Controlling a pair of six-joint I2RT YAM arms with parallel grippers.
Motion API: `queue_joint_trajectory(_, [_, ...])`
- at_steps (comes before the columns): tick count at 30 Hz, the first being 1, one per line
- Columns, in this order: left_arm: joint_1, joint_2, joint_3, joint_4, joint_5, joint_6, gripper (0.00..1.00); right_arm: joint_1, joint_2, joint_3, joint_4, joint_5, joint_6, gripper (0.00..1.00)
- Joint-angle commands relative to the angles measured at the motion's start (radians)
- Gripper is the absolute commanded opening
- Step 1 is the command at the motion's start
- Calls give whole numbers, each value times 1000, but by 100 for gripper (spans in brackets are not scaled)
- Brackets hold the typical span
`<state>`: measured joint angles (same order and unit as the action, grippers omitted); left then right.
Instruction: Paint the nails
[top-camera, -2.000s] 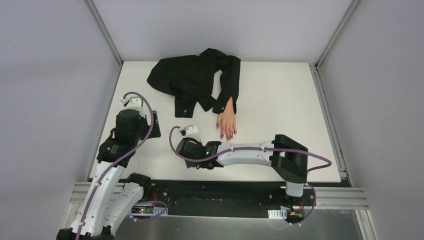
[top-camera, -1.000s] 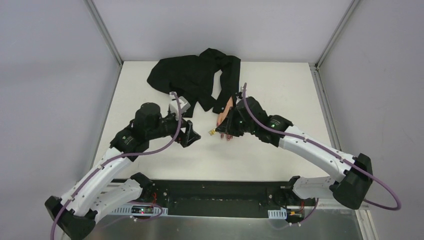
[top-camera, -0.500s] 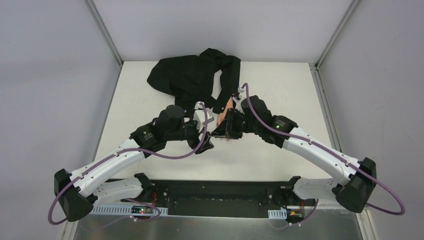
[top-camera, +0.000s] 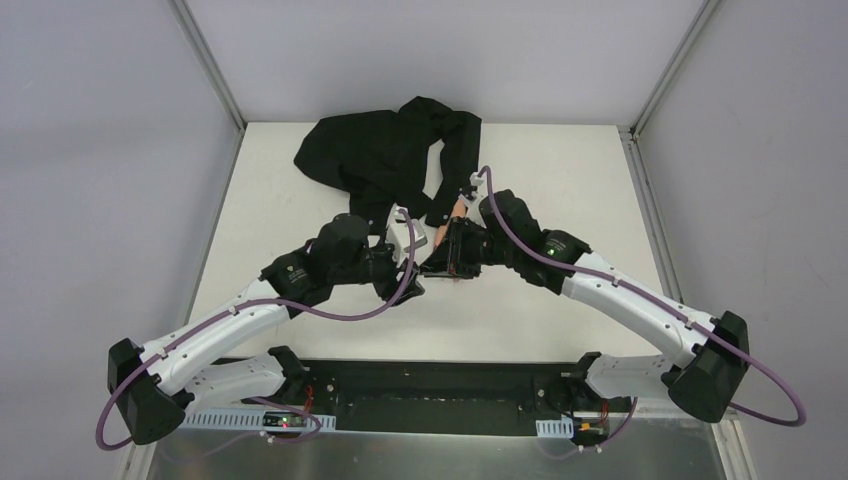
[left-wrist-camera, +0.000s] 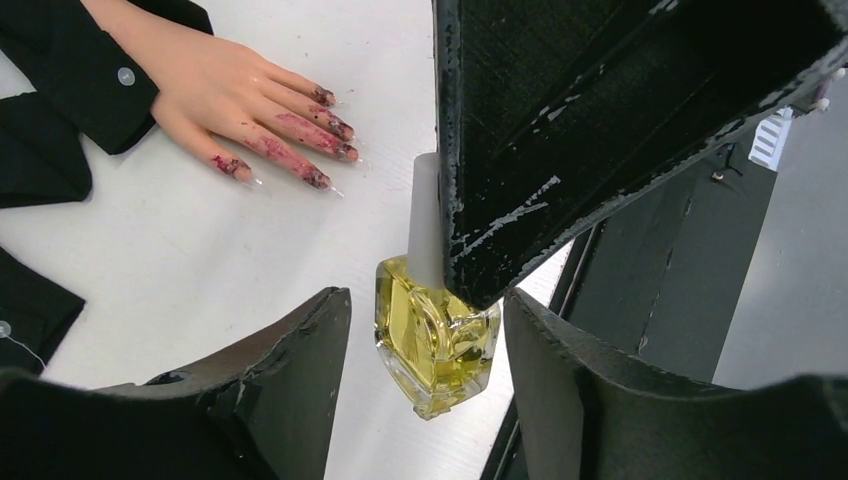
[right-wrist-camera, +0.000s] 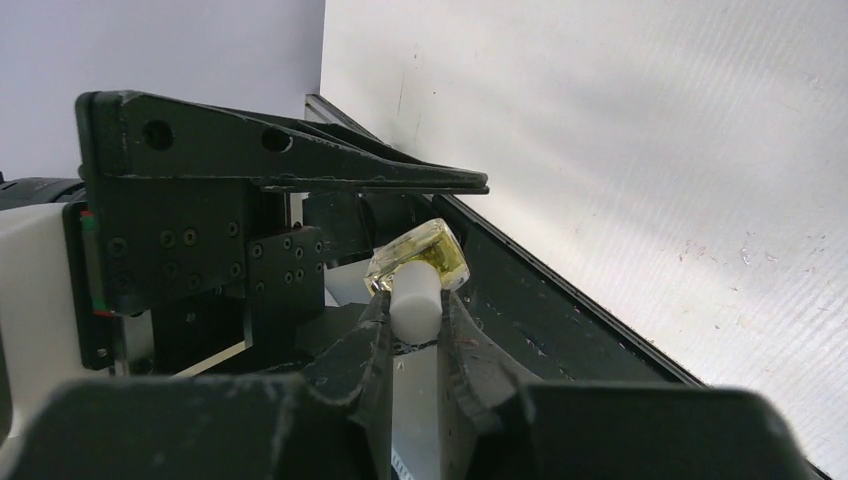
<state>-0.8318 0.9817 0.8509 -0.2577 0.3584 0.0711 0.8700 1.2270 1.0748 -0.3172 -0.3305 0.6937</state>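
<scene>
Nails (left-wrist-camera: 343, 128) beyond the spread left gripper (left-wrist-camera: 425, 312) look painted already; the polish bottle (left-wrist-camera: 432, 350) sits unopened between its jaws; the right gripper (right-wrist-camera: 417, 315) pinches the cap (right-wrist-camera: 415, 292).

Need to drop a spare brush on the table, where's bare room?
Free: table right of the black shirt up to the right rail; left strip between shirt and left rail; near strip between left arm and right arm. Crowded: centre, where left claw and right claw meet at the polish bottle beside the mannequin hand.
</scene>
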Motion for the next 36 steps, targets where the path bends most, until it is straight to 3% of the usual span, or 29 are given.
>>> queue_joint_trajectory(1, [-9,-6,7,43,36,0,57,-3,12,8,50,-32,9,0])
queue_joint_trajectory(13, [-8,-9,8,43,88,-1,2,-2,9,7,54,-61,-33,0])
queue_joint_trajectory(18, [-9,-26,18,41,175,-24,0,-2,-16,-13,97,-103,-123,0])
queue_joint_trajectory(27, [-9,-22,56,41,477,-99,0,3,-75,-81,205,-207,-371,0])
queue_joint_trajectory(32, [-9,-28,47,41,419,-97,0,13,-103,-60,206,-252,-413,0])
queue_joint_trajectory(33, [-9,-36,44,41,389,-95,0,12,-116,-61,202,-224,-411,9])
queue_joint_trajectory(34, [-9,-47,40,41,355,-92,0,13,-137,-68,197,-190,-405,26])
queue_joint_trajectory(36, [-9,-76,30,44,264,-86,0,11,-185,-93,197,-116,-391,41])
